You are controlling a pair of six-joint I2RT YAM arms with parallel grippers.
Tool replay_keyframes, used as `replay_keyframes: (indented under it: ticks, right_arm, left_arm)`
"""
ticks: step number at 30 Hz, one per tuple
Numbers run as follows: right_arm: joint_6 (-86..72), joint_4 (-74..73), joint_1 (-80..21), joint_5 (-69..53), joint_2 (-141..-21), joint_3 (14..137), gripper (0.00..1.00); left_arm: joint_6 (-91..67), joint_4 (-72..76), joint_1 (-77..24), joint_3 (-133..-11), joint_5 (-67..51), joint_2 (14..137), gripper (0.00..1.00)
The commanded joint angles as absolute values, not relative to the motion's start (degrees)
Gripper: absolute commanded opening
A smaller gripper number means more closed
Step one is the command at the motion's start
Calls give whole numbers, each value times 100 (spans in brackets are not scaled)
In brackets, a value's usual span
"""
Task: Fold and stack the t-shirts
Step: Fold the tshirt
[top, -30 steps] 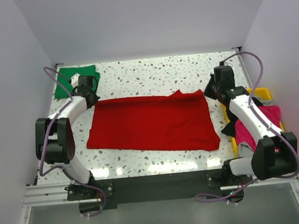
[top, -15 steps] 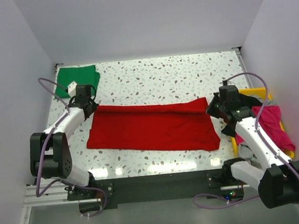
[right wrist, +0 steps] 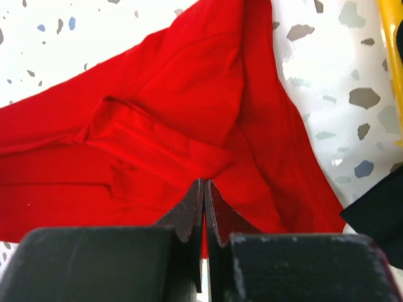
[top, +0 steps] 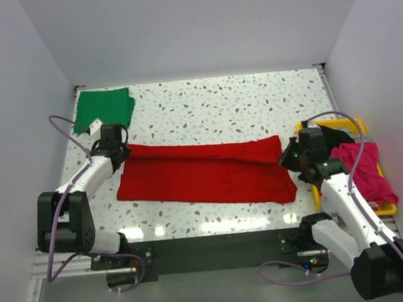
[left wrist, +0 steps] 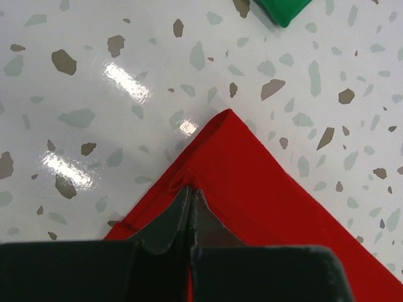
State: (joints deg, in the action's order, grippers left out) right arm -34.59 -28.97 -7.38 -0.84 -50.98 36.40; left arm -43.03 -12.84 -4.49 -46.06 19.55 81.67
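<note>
A large red t-shirt (top: pixel 204 173) lies across the middle of the table, its far edge folded toward the near side. My left gripper (top: pixel 119 147) is shut on its far left corner (left wrist: pixel 189 182). My right gripper (top: pixel 288 155) is shut on its far right corner (right wrist: pixel 204 179). Both hold the cloth low over the table. A folded green t-shirt (top: pixel 102 108) lies flat at the far left corner; its edge shows in the left wrist view (left wrist: pixel 286 9).
A yellow tray (top: pixel 376 209) stands at the right edge, holding magenta (top: pixel 364 171) and black (top: pixel 336 138) garments. The tray's rim (right wrist: pixel 391 38) and black cloth (right wrist: pixel 378 214) show close to the right gripper. White walls enclose the speckled table (top: pixel 211 103).
Both grippers have pulled the red shirt's far edge toward the near side, so the shirt is now a narrower band. The green shirt is now less covered by the left arm.
</note>
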Motion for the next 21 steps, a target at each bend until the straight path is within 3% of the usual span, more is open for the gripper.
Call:
replay_keyframes:
  ticks: [1,14,16,21]
  right_arm:
    - [-3533,-3041,-721,-220,-4861,3525,0]
    - [-3691,-2997,-721,-518,-4720,3024,0]
    - [-3718,-2962,-721,-615,-4693,2962,8]
    - [-3700,-3050,-721,-598,-4553,3032,28]
  left_arm:
    - [-4430,-941,-396,-4412,2048,7945,0]
    - [-4438,-624,-343,-3876,1960,7787,0]
    - [-4447,-519,-343,-3727,1907,7743,1]
    - [-4447,-448,-343,-3551,1854,7427,26]
